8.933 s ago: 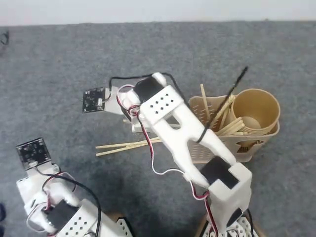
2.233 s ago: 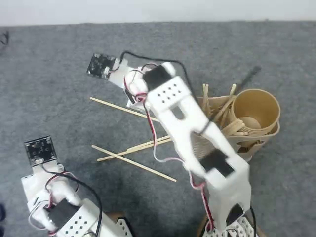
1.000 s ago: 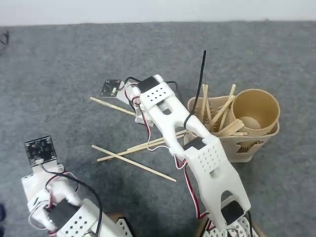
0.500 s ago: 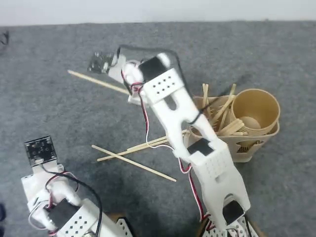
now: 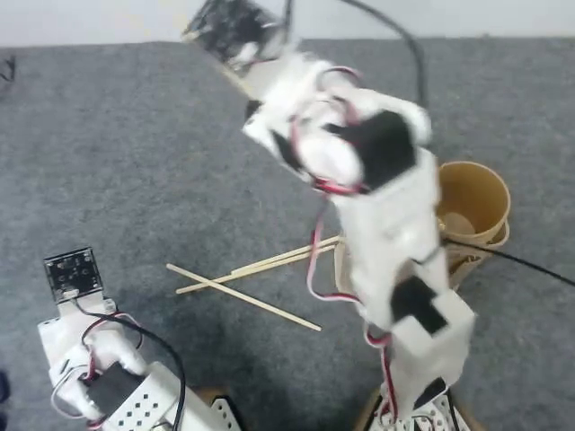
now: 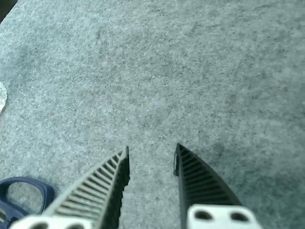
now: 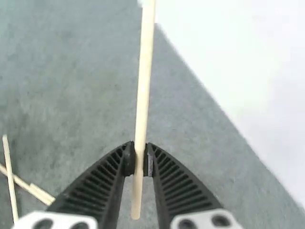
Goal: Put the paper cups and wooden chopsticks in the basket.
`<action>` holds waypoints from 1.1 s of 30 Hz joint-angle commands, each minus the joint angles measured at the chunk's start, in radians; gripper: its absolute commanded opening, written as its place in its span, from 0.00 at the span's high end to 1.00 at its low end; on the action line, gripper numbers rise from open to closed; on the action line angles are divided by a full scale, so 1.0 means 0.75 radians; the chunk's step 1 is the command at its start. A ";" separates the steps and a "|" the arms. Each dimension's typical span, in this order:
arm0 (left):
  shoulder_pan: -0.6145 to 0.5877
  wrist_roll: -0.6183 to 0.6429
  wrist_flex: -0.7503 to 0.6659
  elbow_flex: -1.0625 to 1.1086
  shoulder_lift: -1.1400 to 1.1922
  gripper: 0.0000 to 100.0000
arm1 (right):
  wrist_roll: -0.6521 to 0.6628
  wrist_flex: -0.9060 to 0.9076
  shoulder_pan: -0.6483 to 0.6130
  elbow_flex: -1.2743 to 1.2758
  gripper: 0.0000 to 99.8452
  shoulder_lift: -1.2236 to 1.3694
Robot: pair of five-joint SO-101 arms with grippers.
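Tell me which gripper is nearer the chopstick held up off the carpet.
Right. The right gripper is shut on the chopstick itself; the left gripper hangs open above bare carpet, well away from it.

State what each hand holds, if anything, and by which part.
The right hand grips a chopstick near one end. The left hand is open and holds nothing.

Cannot see most of the basket (image 5: 341,268) behind the right arm (image 5: 386,215), nor the tip of the chopstick (image 7: 143,90) past the edge.
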 commanded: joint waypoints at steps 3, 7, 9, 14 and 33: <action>0.004 -0.012 -0.020 -0.011 -0.025 0.86 | -0.153 0.046 0.036 0.481 0.99 -0.443; 0.004 -0.012 -0.020 -0.011 -0.025 0.86 | -0.155 -0.093 0.056 0.986 0.99 -0.752; 0.004 -0.012 -0.020 -0.011 -0.025 0.86 | -0.164 -0.228 0.111 1.221 0.99 -0.920; 0.004 -0.012 -0.020 -0.011 -0.025 0.86 | -0.164 -0.607 0.122 1.854 0.99 -1.302; 0.004 -0.012 -0.020 -0.011 -0.025 0.86 | -0.258 -1.143 0.373 2.948 0.99 -2.170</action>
